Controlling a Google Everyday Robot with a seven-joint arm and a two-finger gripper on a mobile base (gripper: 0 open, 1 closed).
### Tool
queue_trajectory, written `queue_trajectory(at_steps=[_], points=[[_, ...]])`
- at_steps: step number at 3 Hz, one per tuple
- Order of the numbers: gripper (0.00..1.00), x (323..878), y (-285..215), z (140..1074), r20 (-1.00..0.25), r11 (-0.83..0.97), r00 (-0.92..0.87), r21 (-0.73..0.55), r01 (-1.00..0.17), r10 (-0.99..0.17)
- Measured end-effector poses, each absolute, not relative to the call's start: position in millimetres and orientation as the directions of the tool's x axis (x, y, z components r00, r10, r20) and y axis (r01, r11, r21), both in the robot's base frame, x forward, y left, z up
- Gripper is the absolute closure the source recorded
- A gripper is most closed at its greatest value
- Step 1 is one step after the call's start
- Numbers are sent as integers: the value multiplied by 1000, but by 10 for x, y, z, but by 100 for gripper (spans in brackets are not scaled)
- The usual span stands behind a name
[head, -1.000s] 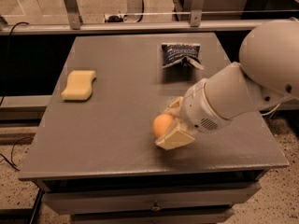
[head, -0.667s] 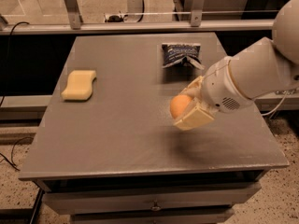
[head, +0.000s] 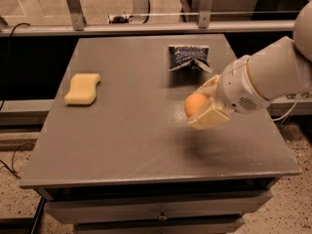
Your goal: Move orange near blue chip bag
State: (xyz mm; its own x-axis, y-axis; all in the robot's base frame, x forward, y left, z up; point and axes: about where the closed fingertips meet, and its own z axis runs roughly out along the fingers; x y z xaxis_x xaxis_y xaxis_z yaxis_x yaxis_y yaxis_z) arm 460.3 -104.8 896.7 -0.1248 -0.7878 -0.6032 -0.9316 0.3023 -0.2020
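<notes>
White rounded arm [head: 273, 72], dotted vent grille [head: 247, 103] — cream claw [head: 197, 106] over table [head: 136, 130]

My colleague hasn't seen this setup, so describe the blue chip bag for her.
Start at the grey table; look to its far edge, right of centre. The blue chip bag lies there, just beyond the gripper holding the orange. It's the only dark, crinkled thing; the sponge at left is pale yellow.

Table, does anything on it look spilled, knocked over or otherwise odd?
Nothing stands out. The chip bag lies crinkled near the far side with nothing spilled, the sponge lies flat at left, and the gripper holds the orange above the table.
</notes>
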Motion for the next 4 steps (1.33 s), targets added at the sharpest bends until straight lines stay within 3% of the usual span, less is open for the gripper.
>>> queue_trajectory(at_steps=[2, 4], points=[[100, 5266, -1579, 9043, -645, 374, -104, -297, -879, -757], [100, 5849, -1905, 8748, -691, 458, -145, -294, -839, -708]])
